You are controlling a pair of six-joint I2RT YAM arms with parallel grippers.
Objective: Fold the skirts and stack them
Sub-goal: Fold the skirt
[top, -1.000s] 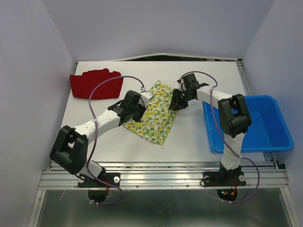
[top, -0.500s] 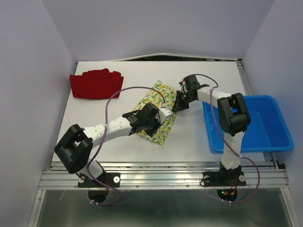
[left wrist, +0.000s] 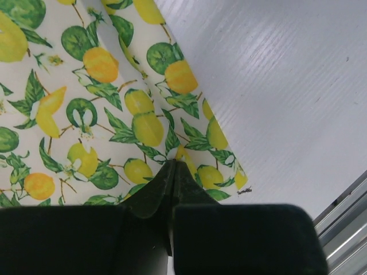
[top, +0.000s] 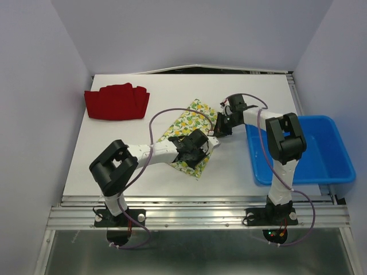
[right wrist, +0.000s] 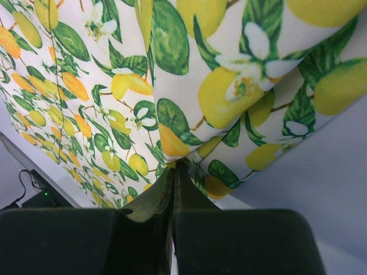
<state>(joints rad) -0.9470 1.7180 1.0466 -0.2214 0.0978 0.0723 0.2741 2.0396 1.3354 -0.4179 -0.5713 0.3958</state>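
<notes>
The lemon skirt, white with yellow lemons and green leaves, lies folded over in the middle of the table. My left gripper is shut just above its near right edge, which also shows in the left wrist view. My right gripper is shut on a doubled-over corner of the same skirt, which also shows in the right wrist view. The two grippers are close together at the skirt's right side. The red skirt lies bunched at the far left of the table, away from both grippers.
A blue plastic bin stands at the right edge of the table, next to the right arm. The left arm lies across the front of the lemon skirt. White walls close in the table on both sides and behind.
My left gripper has moved over the skirt to the right and toward the front, leaving the cloth's left side in place. My right gripper has shifted slightly right and closed on its corner.
</notes>
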